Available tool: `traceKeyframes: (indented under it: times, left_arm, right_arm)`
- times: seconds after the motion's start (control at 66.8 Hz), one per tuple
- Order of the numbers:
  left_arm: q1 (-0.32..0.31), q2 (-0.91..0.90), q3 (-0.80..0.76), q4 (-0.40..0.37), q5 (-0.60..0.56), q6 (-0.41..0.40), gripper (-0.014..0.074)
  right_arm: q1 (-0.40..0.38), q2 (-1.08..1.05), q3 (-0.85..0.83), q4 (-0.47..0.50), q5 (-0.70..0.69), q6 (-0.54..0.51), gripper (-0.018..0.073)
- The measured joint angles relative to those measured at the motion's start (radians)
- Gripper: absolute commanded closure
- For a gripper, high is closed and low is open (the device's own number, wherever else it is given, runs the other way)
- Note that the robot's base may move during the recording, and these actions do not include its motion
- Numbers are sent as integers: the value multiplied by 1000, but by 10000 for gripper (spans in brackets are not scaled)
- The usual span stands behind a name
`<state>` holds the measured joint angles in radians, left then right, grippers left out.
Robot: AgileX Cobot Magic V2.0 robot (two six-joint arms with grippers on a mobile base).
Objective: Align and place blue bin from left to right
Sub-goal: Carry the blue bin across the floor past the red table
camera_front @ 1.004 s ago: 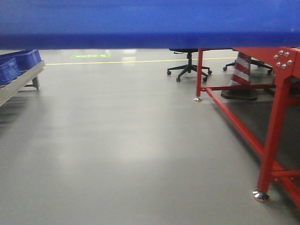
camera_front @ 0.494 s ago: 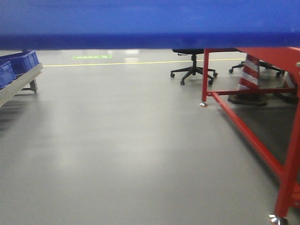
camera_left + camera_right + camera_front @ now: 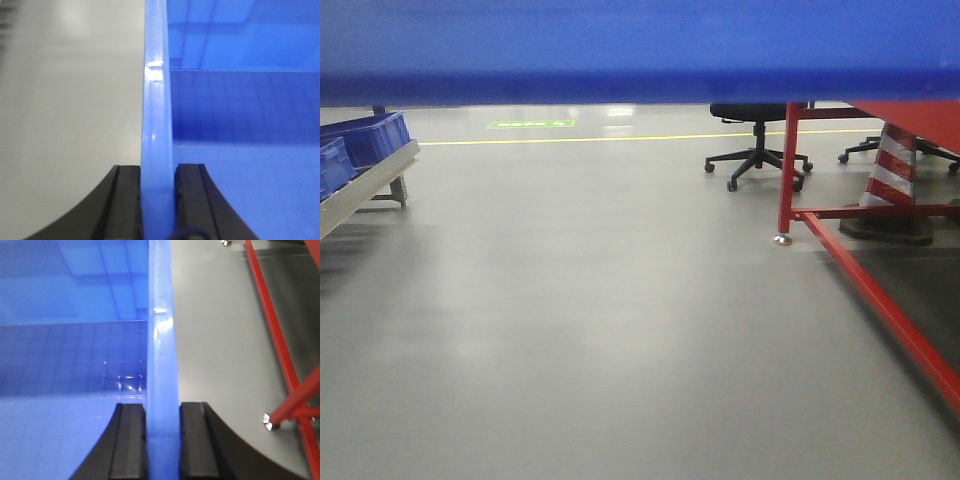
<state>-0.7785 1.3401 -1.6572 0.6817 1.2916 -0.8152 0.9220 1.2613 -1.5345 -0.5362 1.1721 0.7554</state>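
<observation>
Bin (image 3: 640, 50): carried clear of the floor (image 3: 570, 330), slung between both arms, its wall filling the top band of the front view. Left gripper (image 3: 158, 172): clenched on the bin's left wall, one finger either side of the rim. Right gripper (image 3: 162, 407): clenched likewise on the right wall. In both wrist views the wall stands upright between the fingers, and I see no tilt. Hazards noted: first, the frame (image 3: 880, 300), whose red rail and foot lie near the bin's right wall in the right wrist view. Any drift rightward at this height could, in my judgement, strike it. Second, the hold is on smooth plastic by thin edges only. If the two arms fall out of step, I expect the bin to twist or slide through the fingers. Third, the bin masks the upper front view, so I cannot see where it is to be set down, and alignment there would be done nearly blind. Crates (image 3: 365, 140) on the left are well apart and no concern.
</observation>
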Motion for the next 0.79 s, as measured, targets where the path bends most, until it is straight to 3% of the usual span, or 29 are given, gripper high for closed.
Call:
traceKeyframes:
  times: [0.794]
  left_arm:
    - [0, 0, 0, 8, -2, 0, 707]
  right_arm:
    - [0, 0, 0, 0, -3, 0, 637]
